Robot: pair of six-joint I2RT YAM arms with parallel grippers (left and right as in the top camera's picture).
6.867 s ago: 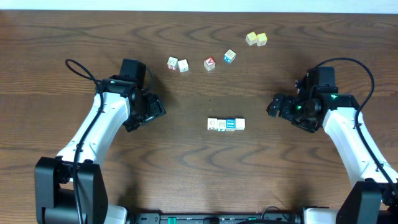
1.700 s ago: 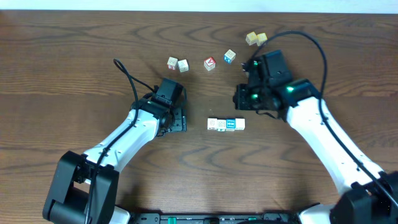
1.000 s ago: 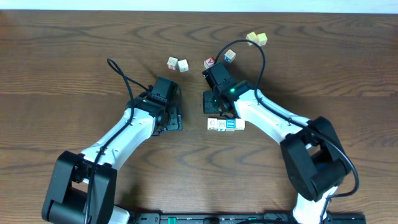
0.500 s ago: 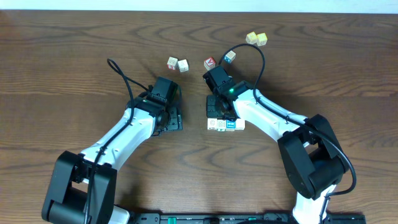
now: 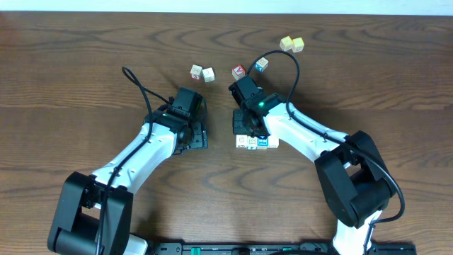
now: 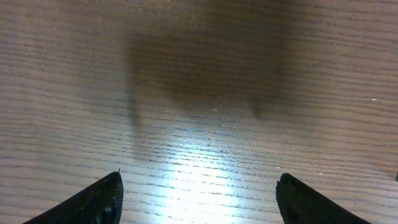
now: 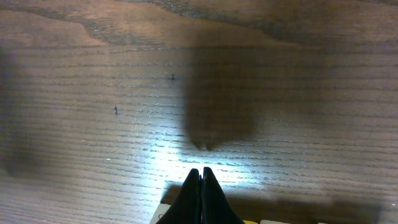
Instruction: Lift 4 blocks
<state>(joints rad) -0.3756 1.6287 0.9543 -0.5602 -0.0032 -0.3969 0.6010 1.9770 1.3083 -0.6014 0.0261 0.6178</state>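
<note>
My right arm hides part of the blocks (image 5: 257, 142), which sit in a row on the table (image 6: 205, 137). My right wrist view catches only a pale sliver of them. My right gripper (image 7: 200, 175) is pressed together, empty, tips just beside the row; I cannot tell whether they touch it. My left gripper (image 6: 199, 186) is spread wide over wood, left of the blocks.

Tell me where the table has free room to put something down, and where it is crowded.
Free: the wood left of the left arm; the patch right of the right arm, below the yellow cubes; the front strip between both arms. Crowded: around the row of blocks, the right gripper and the loose cubes behind.
</note>
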